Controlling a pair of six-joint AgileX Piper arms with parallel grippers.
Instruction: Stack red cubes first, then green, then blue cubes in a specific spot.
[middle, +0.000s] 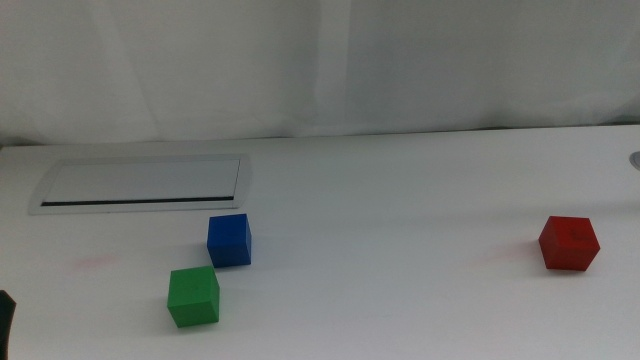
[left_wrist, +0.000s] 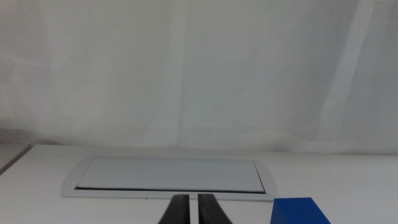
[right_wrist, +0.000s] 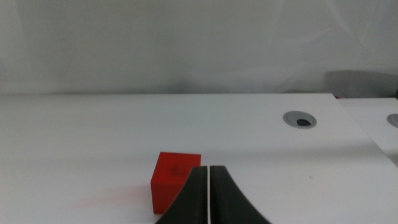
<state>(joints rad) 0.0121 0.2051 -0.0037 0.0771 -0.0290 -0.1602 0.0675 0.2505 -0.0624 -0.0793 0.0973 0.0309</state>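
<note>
Nothing stacked yet on the desk (middle: 400, 200); all three moves left. Red cube (middle: 569, 243) alone near the right edge, blue cube (middle: 229, 240) and green cube (middle: 193, 296) just beside each other toward the front-left. Left pincer (left_wrist: 192, 211) clenched, empty; right pincer (right_wrist: 209, 199) likewise. Cable hole (right_wrist: 300, 119) seen from the right wrist and at the middle view's right edge.

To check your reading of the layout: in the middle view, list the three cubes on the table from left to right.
Small matte green cube → small matte deep blue cube → small matte red cube, which sits far off on the right, apart from the other two.
</note>
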